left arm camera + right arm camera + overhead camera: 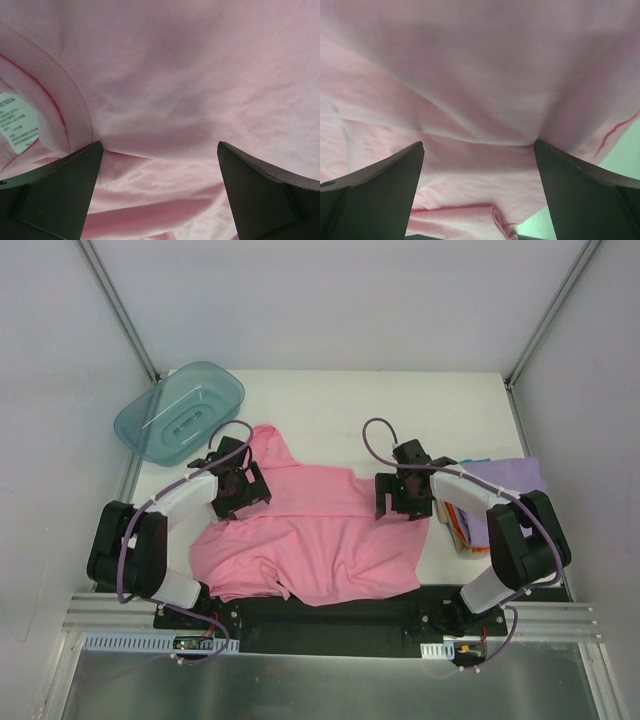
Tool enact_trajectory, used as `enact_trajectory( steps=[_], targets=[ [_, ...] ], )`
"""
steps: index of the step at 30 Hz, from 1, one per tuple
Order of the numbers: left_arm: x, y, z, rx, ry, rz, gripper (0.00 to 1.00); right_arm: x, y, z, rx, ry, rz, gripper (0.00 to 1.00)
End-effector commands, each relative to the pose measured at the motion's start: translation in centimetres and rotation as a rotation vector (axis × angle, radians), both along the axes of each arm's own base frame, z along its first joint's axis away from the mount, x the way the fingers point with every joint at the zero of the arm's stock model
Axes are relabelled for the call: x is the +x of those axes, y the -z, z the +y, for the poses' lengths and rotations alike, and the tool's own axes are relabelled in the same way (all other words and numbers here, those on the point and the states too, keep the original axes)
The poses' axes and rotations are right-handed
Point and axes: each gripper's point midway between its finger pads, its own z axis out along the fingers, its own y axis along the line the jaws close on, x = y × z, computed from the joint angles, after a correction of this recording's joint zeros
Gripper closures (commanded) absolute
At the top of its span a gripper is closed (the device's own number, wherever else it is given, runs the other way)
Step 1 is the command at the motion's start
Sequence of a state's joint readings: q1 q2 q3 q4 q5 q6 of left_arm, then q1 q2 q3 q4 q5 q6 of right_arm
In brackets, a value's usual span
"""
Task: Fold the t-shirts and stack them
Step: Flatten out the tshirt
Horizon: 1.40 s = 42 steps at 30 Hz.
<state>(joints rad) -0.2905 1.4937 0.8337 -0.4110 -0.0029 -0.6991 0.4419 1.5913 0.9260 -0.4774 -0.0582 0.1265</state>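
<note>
Both the left gripper (238,490) and right gripper (402,498) gape empty; the left should pinch the far-left corner of the crumpled bubblegum-pink cloth t-shirt (330,540) while the right waits open.

I have bare desk (330,400) along the far edge, between the teal tub (180,412) in the far-left corner and the folded t-shirts (512,476) at the right edge. The pink t-shirt (320,540) fills the middle. My left gripper (240,492) and right gripper (402,498) hang over it with jaws wide, well apart, with only flat cloth between them.
</note>
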Motion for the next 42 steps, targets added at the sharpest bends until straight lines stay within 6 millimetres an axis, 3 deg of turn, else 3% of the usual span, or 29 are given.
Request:
enact_trajectory(
  steps=[1,4,6,7,8,10,11,12,14,15,16,24,29,30,33,34,35,42],
  targets=[
    [1.0,-3.9,-0.2,-0.040,-0.018,-0.111,0.01,-0.3,-2.1,-0.9,-0.017,0.012,-0.028,0.03],
    [4.6,-7.4,-0.8,-0.044,-0.011,-0.211,0.01,0.9,-3.2,-0.2,0.002,0.003,-0.060,0.03],
    [6.1,-8.1,-0.8,-0.031,-0.022,-0.234,0.01,1.3,-3.2,0.1,0.011,-0.002,-0.060,0.03],
    [6.7,-7.4,-0.9,-0.017,-0.029,-0.213,0.04,1.5,-3.4,0.3,0.015,-0.004,-0.065,0.03],
    [8.0,-8.2,-1.1,-0.017,-0.032,-0.236,0.04,1.6,-3.2,0.3,0.012,-0.004,-0.058,0.03],
    [9.3,-6.9,-1.5,-0.006,-0.018,-0.200,0.12,1.7,-3.0,0.4,0.009,-0.012,-0.053,0.03],
    [10.7,-7.7,-1.9,-0.011,-0.011,-0.223,0.14,1.7,-2.8,0.3,0.006,-0.012,-0.046,0.03],
    [11.5,-6.4,-2.0,0.003,-0.002,-0.192,0.16,1.6,-2.7,0.3,0.002,-0.015,-0.043,0.03],
    [13.3,-7.3,-2.9,-0.028,0.022,-0.209,0.23,1.6,-2.4,0.1,-0.010,-0.014,-0.038,0.03],
    [13.8,-6.3,-3.1,-0.023,0.024,-0.187,0.25,1.6,-2.3,-0.2,-0.022,-0.014,-0.034,0.03],
    [14.4,-6.5,-3.2,-0.024,0.020,-0.196,0.27,1.6,-2.3,-0.2,-0.024,-0.010,-0.033,0.03],
    [14.3,-2.4,-3.2,-0.008,-0.004,-0.092,0.35,1.7,-2.2,-0.7,-0.026,0.000,-0.027,0.03],
    [15.2,-1.9,-3.5,-0.009,-0.002,-0.090,0.52,1.7,-1.7,-0.8,-0.026,0.004,-0.012,0.03],
    [15.3,-1.6,-3.6,-0.011,0.003,-0.083,0.60,1.7,-1.7,-0.9,-0.026,0.007,-0.010,0.03],
    [16.0,-1.9,-3.8,-0.013,0.009,-0.097,0.75,1.6,-1.6,-1.0,-0.026,0.012,-0.006,0.03],
    [16.4,-2.4,-4.0,-0.018,0.013,-0.110,0.89,1.7,-1.6,-1.0,-0.025,0.012,-0.009,0.03],
    [16.6,-2.6,-4.0,-0.019,0.014,-0.116,0.98,1.6,-1.7,-1.0,-0.025,0.009,-0.010,0.03],
    [19.0,-5.1,-4.7,-0.019,0.063,-0.204,1.00,1.8,-1.8,-1.2,-0.022,0.018,-0.013,0.03]
  ],
)
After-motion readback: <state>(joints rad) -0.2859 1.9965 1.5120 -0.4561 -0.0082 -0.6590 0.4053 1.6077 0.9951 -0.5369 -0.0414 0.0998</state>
